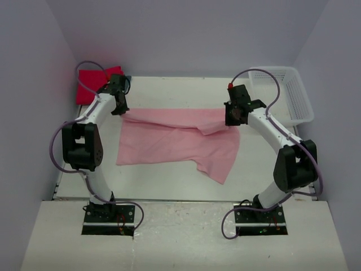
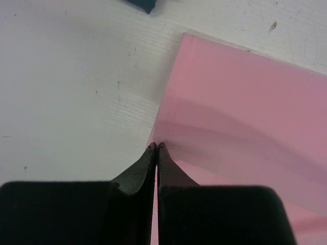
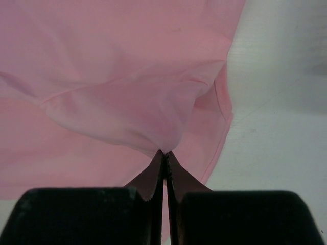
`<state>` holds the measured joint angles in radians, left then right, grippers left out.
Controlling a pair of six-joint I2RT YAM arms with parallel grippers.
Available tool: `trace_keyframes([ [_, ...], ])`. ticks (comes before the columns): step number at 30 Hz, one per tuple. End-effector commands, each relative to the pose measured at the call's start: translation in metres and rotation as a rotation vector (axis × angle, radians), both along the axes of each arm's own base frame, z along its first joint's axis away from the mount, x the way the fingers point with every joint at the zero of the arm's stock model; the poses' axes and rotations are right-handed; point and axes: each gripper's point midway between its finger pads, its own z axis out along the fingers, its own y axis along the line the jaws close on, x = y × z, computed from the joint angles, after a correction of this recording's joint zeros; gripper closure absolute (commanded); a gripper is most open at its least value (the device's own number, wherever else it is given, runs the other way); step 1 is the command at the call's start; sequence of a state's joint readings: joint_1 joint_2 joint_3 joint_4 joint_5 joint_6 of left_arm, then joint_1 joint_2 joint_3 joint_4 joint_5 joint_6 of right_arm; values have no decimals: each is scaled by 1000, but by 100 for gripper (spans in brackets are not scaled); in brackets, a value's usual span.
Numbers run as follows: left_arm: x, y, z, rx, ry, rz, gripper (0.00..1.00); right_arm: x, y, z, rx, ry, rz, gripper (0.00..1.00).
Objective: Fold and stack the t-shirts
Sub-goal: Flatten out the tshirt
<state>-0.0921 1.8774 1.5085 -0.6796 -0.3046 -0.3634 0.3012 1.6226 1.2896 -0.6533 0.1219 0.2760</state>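
Two pinched spots, one pink t-shirt (image 1: 180,144) spread mid-table (image 1: 158,180) between them.

From above, you have the left gripper (image 1: 119,107) near the shirt's far-left corner and the right gripper (image 1: 234,116) at its far-right edge. Both arms reach forward with elbows raised and wrists tipped down. The far hem sags between them, so uneven travel would likely skew the fold. The folded red t-shirt (image 1: 93,79) lies just beyond the left gripper, where a wide swing could nudge it. In the left wrist view, your jaws are pressed together on the very edge of the cloth, and so thin a bite could slip free. In the right wrist view, the jaws are clamped on a bunched peak of cloth. You cannot tell how many layers they hold, so a loose layer may drop.
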Motion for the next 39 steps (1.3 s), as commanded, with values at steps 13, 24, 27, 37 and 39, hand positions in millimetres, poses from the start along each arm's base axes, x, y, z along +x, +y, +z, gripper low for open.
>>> trace_keyframes([
  [13,-102,-46,362,-256,-934,-269,100,-102,16,337,183,-794,149,100],
  [24,-275,-51,496,-274,-1351,-453,100,-240,-11,452,507,-1063,389,100],
  [27,-295,-55,516,-300,-1404,-480,100,-260,-9,466,573,-1104,459,100],
  [37,-304,-64,528,-370,-1456,-518,100,-272,-8,486,613,-1171,509,100],
  [39,-286,-63,519,-373,-1412,-495,100,-270,-6,494,611,-1184,513,100],
])
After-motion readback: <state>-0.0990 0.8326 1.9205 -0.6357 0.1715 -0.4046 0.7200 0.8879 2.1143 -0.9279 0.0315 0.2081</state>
